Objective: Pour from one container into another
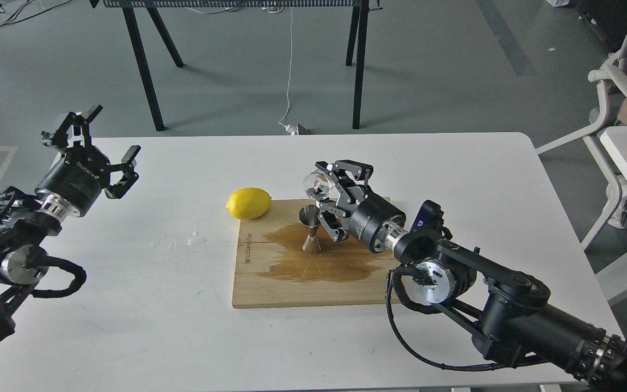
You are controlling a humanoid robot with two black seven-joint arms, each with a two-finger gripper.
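My right gripper (325, 197) clamps the tiny clear beaker-like cup (316, 185), tipped above the shiny steel hourglass jigger (310, 230) standing upright on the wet wooden cutting board (270, 283). My left gripper (108, 147) hangs open, well apart.

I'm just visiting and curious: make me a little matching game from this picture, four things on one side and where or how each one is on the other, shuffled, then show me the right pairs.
Things:
1. lemon
2. clear cup
3. steel jigger
4. left gripper

States:
A. open and holding nothing, above the table's left side
B. standing upright in a brown wet patch on the wooden board
C. tipped over, held in the right gripper
D. lying at the board's far left corner

Pairs: 1-D, 2-C, 3-B, 4-A
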